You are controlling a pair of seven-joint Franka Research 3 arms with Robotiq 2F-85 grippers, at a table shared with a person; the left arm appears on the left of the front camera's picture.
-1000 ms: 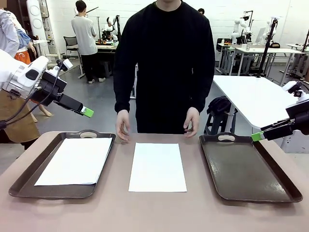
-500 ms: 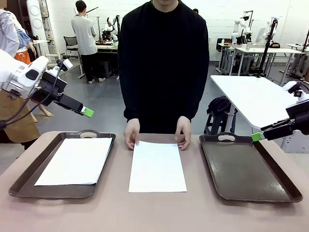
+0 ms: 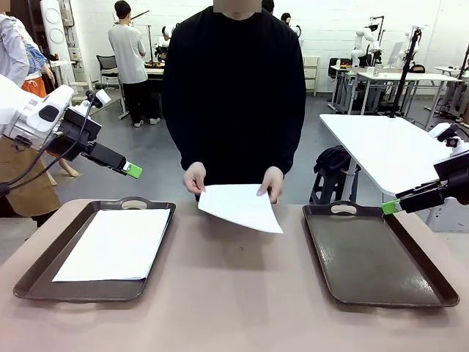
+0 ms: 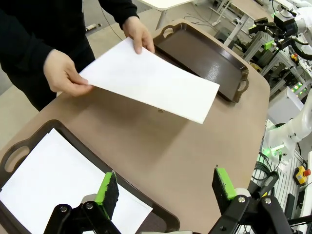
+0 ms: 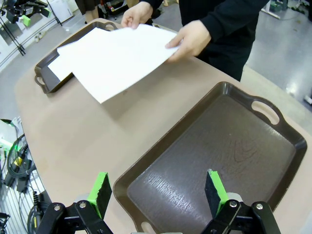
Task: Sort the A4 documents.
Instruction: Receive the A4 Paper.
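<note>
A person at the far side holds one white A4 document (image 3: 240,207) by its far edge in both hands, lifted and tilted above the table's middle; it also shows in the wrist views (image 4: 151,80) (image 5: 114,56). Another A4 document (image 3: 113,243) (image 4: 53,183) lies flat in the left brown tray (image 3: 29,275). My left gripper (image 3: 130,169) (image 4: 165,185) hovers open above that tray's near corner. My right gripper (image 3: 390,207) (image 5: 157,189) hangs open over the right brown tray (image 3: 377,253) (image 5: 219,156), whose glossy bottom shows.
The person's hands (image 3: 194,177) are above the table's far edge between the trays. Tan tabletop (image 3: 234,293) lies between and in front of both trays. A white table (image 3: 388,147) stands beyond the right side.
The person gripped the far edge of the middle sheet and lifted it off the table towards themselves. Neither arm has moved.
</note>
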